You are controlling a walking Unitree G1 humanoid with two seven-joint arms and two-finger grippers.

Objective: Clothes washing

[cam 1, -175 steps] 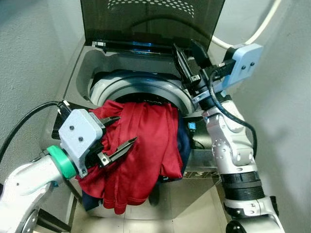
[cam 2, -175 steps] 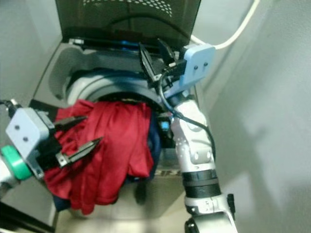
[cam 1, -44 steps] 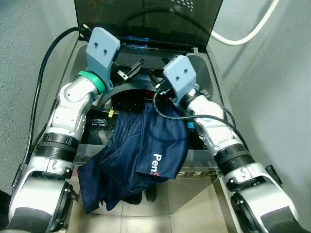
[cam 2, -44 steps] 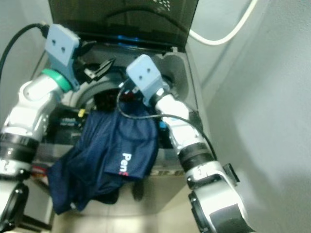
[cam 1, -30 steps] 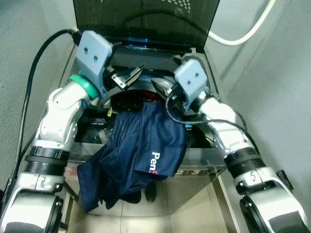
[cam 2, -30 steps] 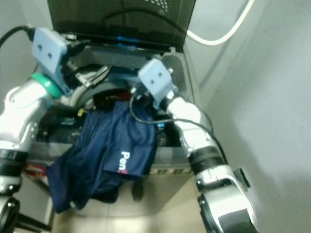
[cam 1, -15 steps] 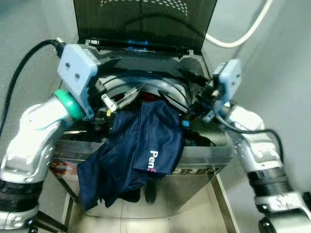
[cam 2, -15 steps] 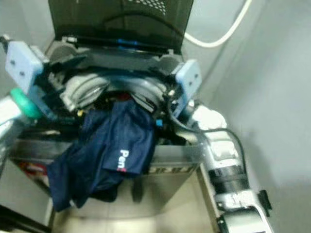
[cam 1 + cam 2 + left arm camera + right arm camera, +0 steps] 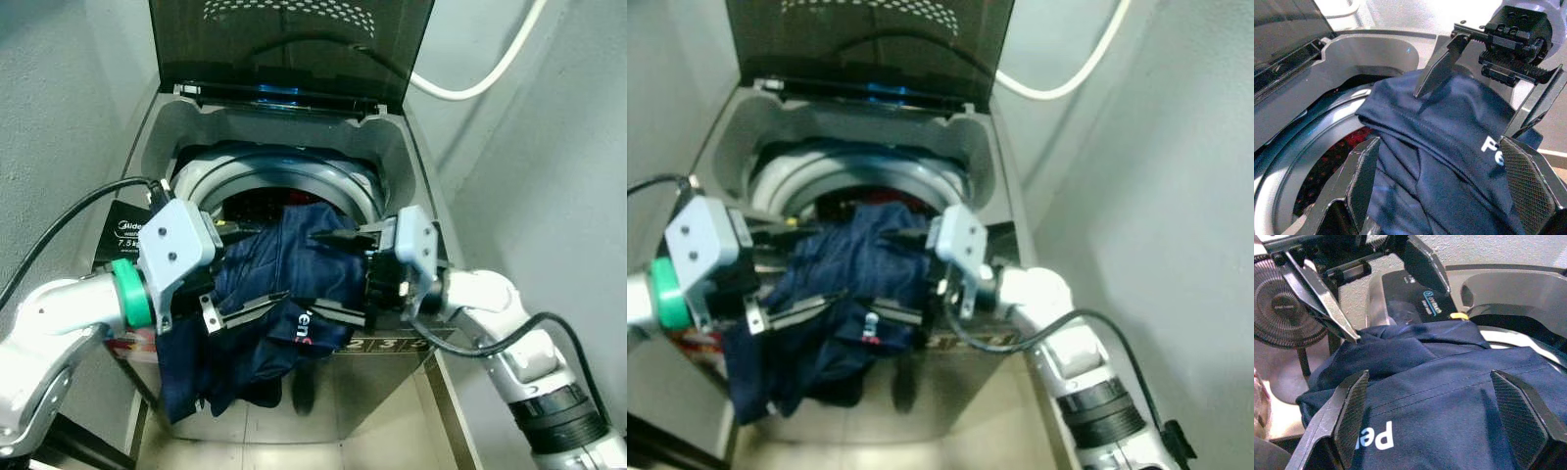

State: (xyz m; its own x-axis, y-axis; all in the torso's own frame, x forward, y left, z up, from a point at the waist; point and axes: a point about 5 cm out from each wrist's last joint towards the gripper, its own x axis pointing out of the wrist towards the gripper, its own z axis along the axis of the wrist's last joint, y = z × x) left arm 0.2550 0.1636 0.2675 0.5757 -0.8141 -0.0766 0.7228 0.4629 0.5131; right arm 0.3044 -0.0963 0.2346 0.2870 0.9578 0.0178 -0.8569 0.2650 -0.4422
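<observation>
Top-loading washing machine (image 9: pixel 157 127) with its lid (image 9: pixel 294 44) raised, seen from the robot's head. At 9 o'clock we see the left gripper (image 9: pixel 257 270), its two black fingers spread wide and laid over the left flank of the navy garment (image 9: pixel 284 259); nothing is clamped between them. We read this spread as a straddling pose, taken so that a closing stroke would gather a thick fold of cloth rather than a single layer.

At the centre, the navy garment is draped across the front rim of the drum opening (image 9: pixel 333 181): its upper part reaches over the opening toward 12 o'clock, while most of its length hangs down the front panel toward 6 o'clock. It lies half in and half out, so it is not yet loaded. Red laundry (image 9: pixel 257 204) lies already inside the drum, at 11 o'clock of the garment.

At 3 o'clock the right gripper (image 9: pixel 345 274) faces the left one across the cloth, its fingers equally wide apart and holding nothing. The wrist views show each gripper's fingertips touching or nearly touching the fabric from opposite sides. We judge the mirrored placement as preparation for a two-sided lift, which would keep the hanging portion from sliding back off the rim.
</observation>
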